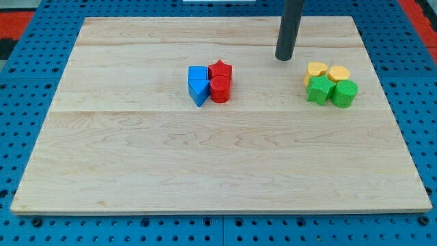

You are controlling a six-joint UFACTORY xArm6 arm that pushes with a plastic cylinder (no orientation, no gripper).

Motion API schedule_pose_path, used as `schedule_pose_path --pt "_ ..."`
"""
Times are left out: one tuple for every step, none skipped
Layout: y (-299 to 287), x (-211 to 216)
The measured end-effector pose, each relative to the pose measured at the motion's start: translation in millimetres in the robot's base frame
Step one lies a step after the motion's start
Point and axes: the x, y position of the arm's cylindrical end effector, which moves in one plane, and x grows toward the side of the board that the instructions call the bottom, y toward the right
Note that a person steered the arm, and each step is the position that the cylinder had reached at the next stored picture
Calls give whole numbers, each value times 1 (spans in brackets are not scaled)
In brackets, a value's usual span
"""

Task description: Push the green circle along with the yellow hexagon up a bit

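Observation:
The green circle (344, 93) sits at the view's right, at the lower right of a tight cluster. The yellow hexagon (338, 73) lies just above it, touching. A green star (318, 89) is to the left of the circle and a yellow heart (315, 70) is above that star. My tip (284, 58) is on the board to the upper left of this cluster, apart from the yellow heart by a small gap.
A second cluster stands left of centre: a red star (220, 70), a red circle (220, 89), a blue cube (197, 74) and a blue triangle (199, 91). The wooden board (205, 157) lies on a blue pegboard.

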Motion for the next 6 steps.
schedule_pose_path --pt "-3 35" --pt "-3 79" --pt "-3 124" --pt "19 165" --pt "57 168" --pt "76 159"
